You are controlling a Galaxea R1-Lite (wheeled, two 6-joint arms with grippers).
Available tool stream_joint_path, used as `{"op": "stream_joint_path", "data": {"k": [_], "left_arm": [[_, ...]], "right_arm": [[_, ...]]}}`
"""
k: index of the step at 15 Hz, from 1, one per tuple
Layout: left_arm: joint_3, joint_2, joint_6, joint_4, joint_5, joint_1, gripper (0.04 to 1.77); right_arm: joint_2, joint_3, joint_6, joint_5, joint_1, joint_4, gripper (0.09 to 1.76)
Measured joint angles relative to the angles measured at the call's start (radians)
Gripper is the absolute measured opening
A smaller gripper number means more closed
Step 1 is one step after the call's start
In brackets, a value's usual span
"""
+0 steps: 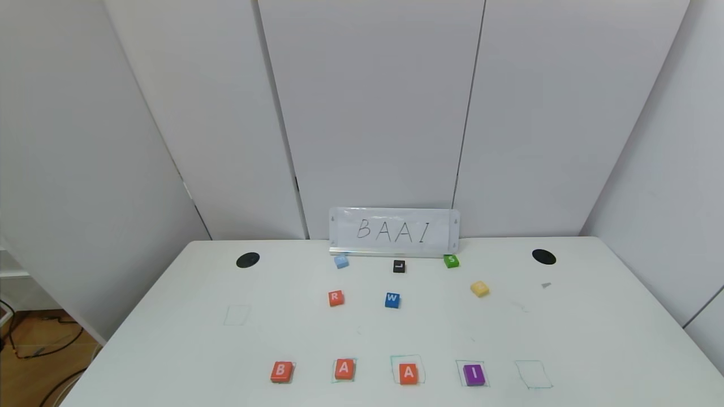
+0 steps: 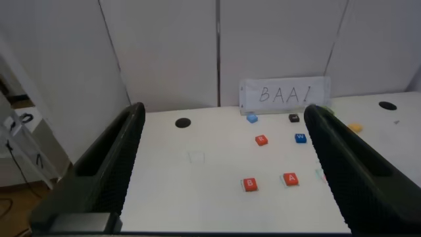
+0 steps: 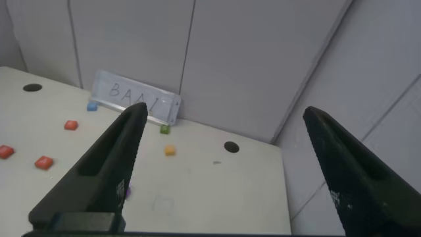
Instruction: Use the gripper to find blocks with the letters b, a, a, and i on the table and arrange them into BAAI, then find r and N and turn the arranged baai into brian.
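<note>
On the white table (image 1: 594, 339), an orange-red B (image 1: 281, 371), two orange-red A blocks (image 1: 344, 369) (image 1: 408, 373) and a purple I (image 1: 474, 374) lie in a row near the front edge. The orange-red R (image 1: 336, 298) lies farther back, beside a blue W (image 1: 392, 300). No N can be read; a light blue block (image 1: 341, 261) has a letter too faint to read. Neither gripper shows in the head view. My left gripper (image 2: 225, 112) is open and empty, high above the table's left side, with B (image 2: 249, 185), A (image 2: 291, 178) and R (image 2: 262, 139) between its fingers. My right gripper (image 3: 225, 113) is open and empty, high over the right side.
A white sign reading BAAI (image 1: 394, 232) stands at the back. In front of it lie a black L (image 1: 399, 266), a green S (image 1: 451, 261) and a yellow block (image 1: 479, 289). Two black discs (image 1: 248, 260) (image 1: 543, 256) sit in the back corners. Empty green outlines (image 1: 236, 315) (image 1: 533, 374) are drawn.
</note>
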Motion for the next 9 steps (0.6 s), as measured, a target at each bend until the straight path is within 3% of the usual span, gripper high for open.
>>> {"op": "stream_joint_path", "data": {"k": [4,9], "left_arm": [[-0.101,-0.032,0.111,0.035,-0.004,0.049,1.72],[-0.092,-0.149,0.134,0.041,-0.056,0.097,1.72]], "right_arm": [[-0.14,-0.014,-0.044,-0.001,-0.121,0.002,1.7],[-0.332,0.03,-0.042,-0.001,-0.131,0.074,1.71]]}}
